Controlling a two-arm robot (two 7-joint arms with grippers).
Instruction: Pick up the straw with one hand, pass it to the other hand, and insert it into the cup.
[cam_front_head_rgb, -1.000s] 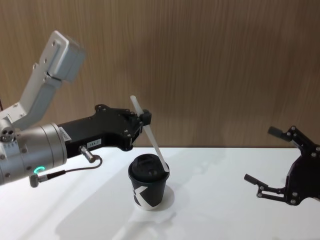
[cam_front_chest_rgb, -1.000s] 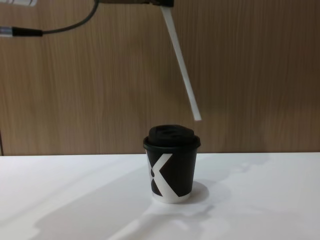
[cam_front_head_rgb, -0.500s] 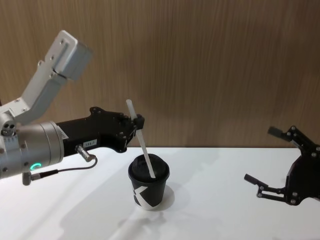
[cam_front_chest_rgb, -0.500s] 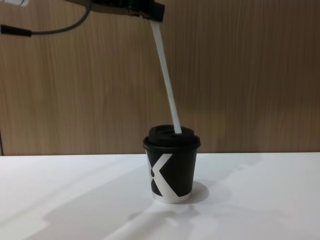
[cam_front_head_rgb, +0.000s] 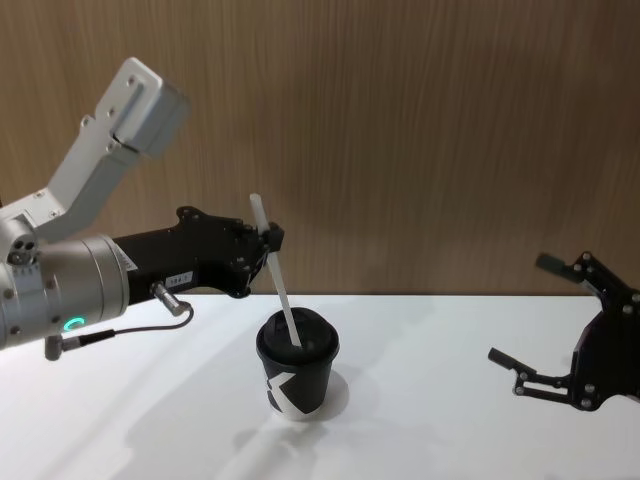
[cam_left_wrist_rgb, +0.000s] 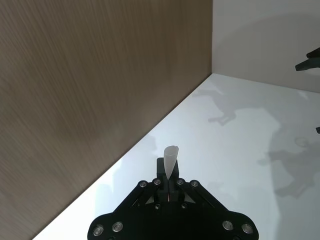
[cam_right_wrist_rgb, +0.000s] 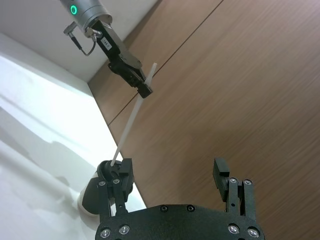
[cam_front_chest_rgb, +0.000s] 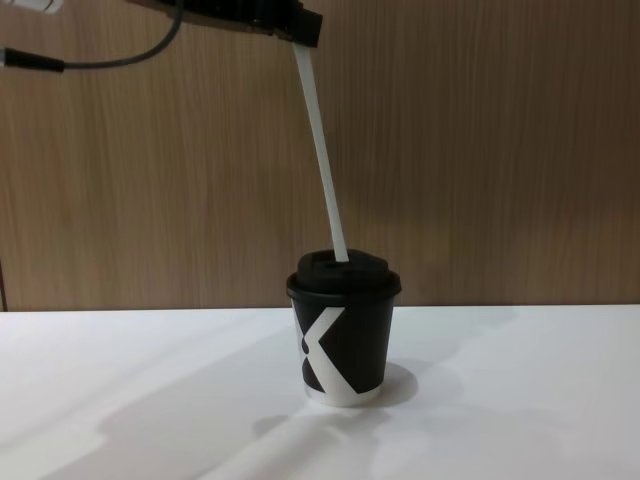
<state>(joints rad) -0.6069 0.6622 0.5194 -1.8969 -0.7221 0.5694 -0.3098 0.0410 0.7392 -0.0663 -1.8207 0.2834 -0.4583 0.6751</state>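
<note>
The black cup (cam_front_head_rgb: 297, 377) with a lid and a white K mark stands on the white table (cam_front_head_rgb: 440, 420), also seen in the chest view (cam_front_chest_rgb: 343, 335). My left gripper (cam_front_head_rgb: 272, 238), on a silver wrist with a green ring, is shut on the upper part of the white straw (cam_front_head_rgb: 280, 290). It hangs above and left of the cup. The straw (cam_front_chest_rgb: 323, 160) slants down and its lower end meets the lid; how deep it sits is unclear. In the left wrist view the straw's top end (cam_left_wrist_rgb: 170, 159) sticks out of the shut gripper (cam_left_wrist_rgb: 170, 176). My right gripper (cam_front_head_rgb: 545, 325) waits open at the far right.
A brown wood-grain wall (cam_front_head_rgb: 430, 130) runs behind the table. In the right wrist view my right gripper (cam_right_wrist_rgb: 172, 175) stands open, with the left gripper (cam_right_wrist_rgb: 144, 88), the straw (cam_right_wrist_rgb: 129, 125) and part of the cup (cam_right_wrist_rgb: 91, 196) beyond it.
My left gripper drew back to the left and slightly down. The straw turned steeper and its tip went from hanging right of the lid onto the lid. The right arm stayed still.
</note>
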